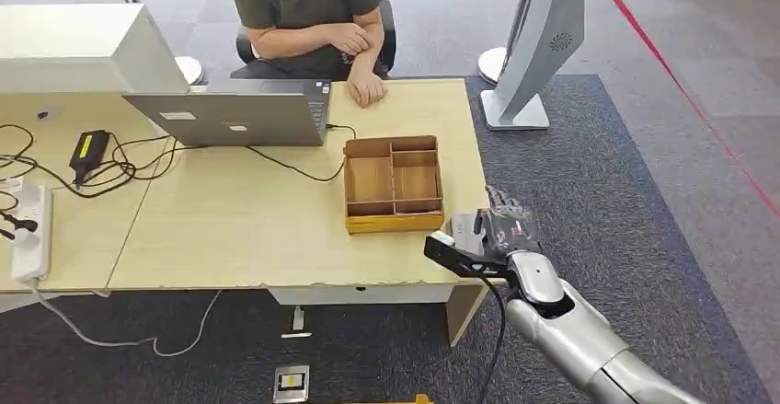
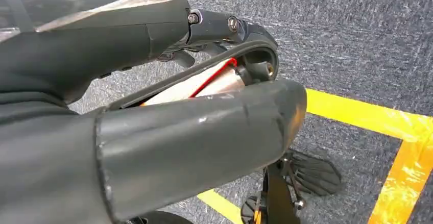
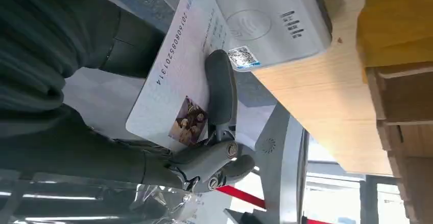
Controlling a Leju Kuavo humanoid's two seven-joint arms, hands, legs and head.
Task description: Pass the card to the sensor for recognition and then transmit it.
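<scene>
My right hand (image 1: 504, 225) hovers at the table's front right corner and holds a white card (image 3: 173, 86) with a printed number and a small photo. One finger (image 3: 220, 89) presses across the card's face. The card's far edge lies against the white card sensor (image 3: 265, 20), a flat reader with a contactless mark. This sensor (image 1: 463, 229) sits on the table just right of the wooden tray (image 1: 393, 215). My left hand (image 2: 178, 132) hangs over the carpet with its fingers apart and nothing in it.
A seated person (image 1: 313, 8) leans on the far side of the table behind a laptop (image 1: 235, 114). Cables and a power strip (image 1: 29, 234) lie at the left. A white stand (image 1: 538, 45) rises on the carpet to the right.
</scene>
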